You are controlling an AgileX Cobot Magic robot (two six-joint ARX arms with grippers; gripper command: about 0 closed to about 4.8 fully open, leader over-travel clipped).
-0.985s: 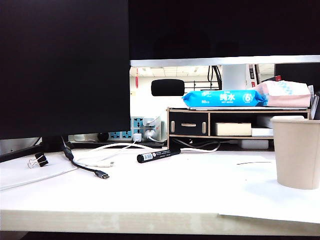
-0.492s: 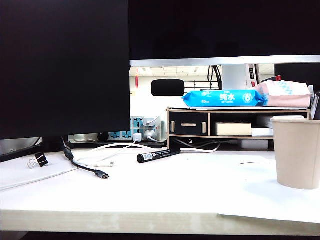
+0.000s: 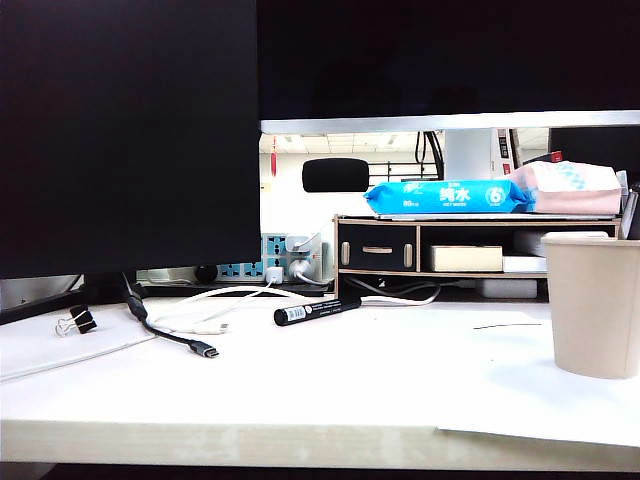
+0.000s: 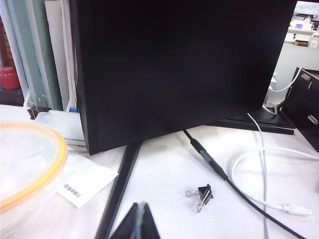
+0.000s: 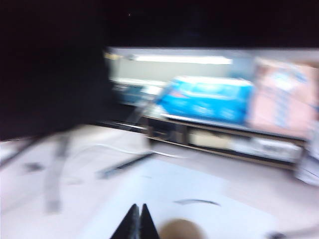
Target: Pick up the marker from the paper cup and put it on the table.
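The marker [image 3: 316, 311] lies flat on the table [image 3: 330, 400], out of the paper cup [image 3: 596, 305]. Taking the cup as the reference: the marker rests well apart from it, toward the dark monitor [image 3: 130, 135], just in front of the black-drawered wooden shelf riser [image 3: 440, 258]. Its white label shows near the end farther from the cup. The cup stands upright at the far right of the exterior view, on a white paper sheet [image 3: 540, 400].

Neither arm appears in the exterior view.

Left gripper [image 4: 141, 223]: seen only in the left wrist view, where its two dark fingertips meet in a point with no gap between them. It has hold of nothing. It hangs above the table on the monitor side, far from the cup, near the foot of the monitor stand [image 4: 119, 184]; a black binder clip [image 4: 200, 191] and a black cable [image 4: 234, 184] lie just beyond it.

Right gripper [image 5: 136, 221]: the right wrist view is heavily blurred, but the fingertips stand pressed together and empty. It sits above the table with a round beige shape just beside its tips, likely the cup rim [image 5: 179, 230]; blur prevents certainty. The marker [image 5: 124, 165] reads as a dark streak farther out.

A blue wipes pack [image 3: 445, 196] rests on top of the riser, behind the cup.
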